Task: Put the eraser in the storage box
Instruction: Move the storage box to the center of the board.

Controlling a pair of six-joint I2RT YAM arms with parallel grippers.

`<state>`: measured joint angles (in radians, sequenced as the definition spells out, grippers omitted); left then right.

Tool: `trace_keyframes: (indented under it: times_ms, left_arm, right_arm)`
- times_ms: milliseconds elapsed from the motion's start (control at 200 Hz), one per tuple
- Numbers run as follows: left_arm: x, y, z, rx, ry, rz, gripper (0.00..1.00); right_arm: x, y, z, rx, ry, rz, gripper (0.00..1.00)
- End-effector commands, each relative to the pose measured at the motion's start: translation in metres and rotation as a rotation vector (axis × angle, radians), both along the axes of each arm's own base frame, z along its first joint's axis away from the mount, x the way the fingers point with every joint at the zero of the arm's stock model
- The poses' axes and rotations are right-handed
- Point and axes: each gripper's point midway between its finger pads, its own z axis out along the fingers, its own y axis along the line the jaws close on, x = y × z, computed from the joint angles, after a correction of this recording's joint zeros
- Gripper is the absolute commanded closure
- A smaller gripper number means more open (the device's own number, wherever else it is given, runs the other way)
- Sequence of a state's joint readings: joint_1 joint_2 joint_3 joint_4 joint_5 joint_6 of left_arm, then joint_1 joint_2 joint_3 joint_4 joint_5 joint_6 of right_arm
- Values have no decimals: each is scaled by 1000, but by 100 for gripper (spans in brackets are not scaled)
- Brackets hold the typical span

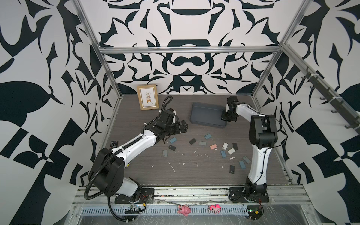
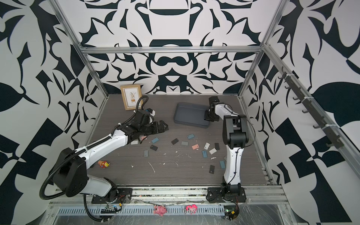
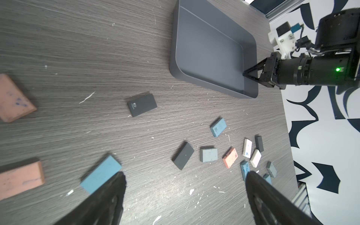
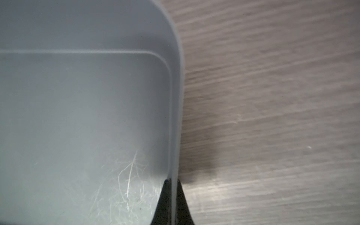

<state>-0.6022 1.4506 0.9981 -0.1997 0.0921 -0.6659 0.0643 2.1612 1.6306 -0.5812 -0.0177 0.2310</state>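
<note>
Several erasers in blue, grey, black, white and salmon lie scattered on the dark wood table [image 1: 194, 165], among them a black one [image 1: 192, 141] and a blue one [image 3: 101, 176]. The storage box [image 1: 204, 115] [image 2: 189, 115] [image 3: 210, 52] is a shallow slate-grey tray lying empty at the back. My right gripper [image 1: 224, 116] [image 2: 206, 116] [image 4: 172, 182] is shut on the storage box's thin rim, one finger inside the wall and one outside. My left gripper [image 1: 184, 126] [image 3: 186, 174] hangs open above the table, left of the box, with nothing between its fingers.
A wooden picture frame [image 1: 147, 97] leans on the back wall at the left. A black remote [image 1: 113, 144] lies beside the left arm, and a small coloured toy [image 2: 103, 164] sits near its base. White crumbs dot the table. Two pink toys [image 1: 184, 210] lie on the front rail.
</note>
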Motion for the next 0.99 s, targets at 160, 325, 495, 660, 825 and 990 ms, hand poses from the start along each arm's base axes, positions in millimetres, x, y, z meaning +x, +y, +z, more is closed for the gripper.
trace_keyframes:
  times_ms: [160,325,495,660,825,990]
  left_arm:
    - [-6,9,-5,8,15,28,1]
    - [-6,8,-6,6,19,27,1]
    - [-6,7,-6,1,25,24,1]
    - [-7,7,-8,-4,32,26,1]
    - [-10,7,-10,-10,45,25,1]
    - [-10,7,-9,-24,46,33,1]
  right_arm:
    - [-4,13,7,-65,26,132,98]
    - [-15,14,10,-65,26,131,99]
    - [-28,10,14,-78,31,122,99]
    - [-33,10,14,-70,22,114,98]
    - [-35,9,13,-76,41,106,98]
    - [-35,8,17,-69,17,80,85]
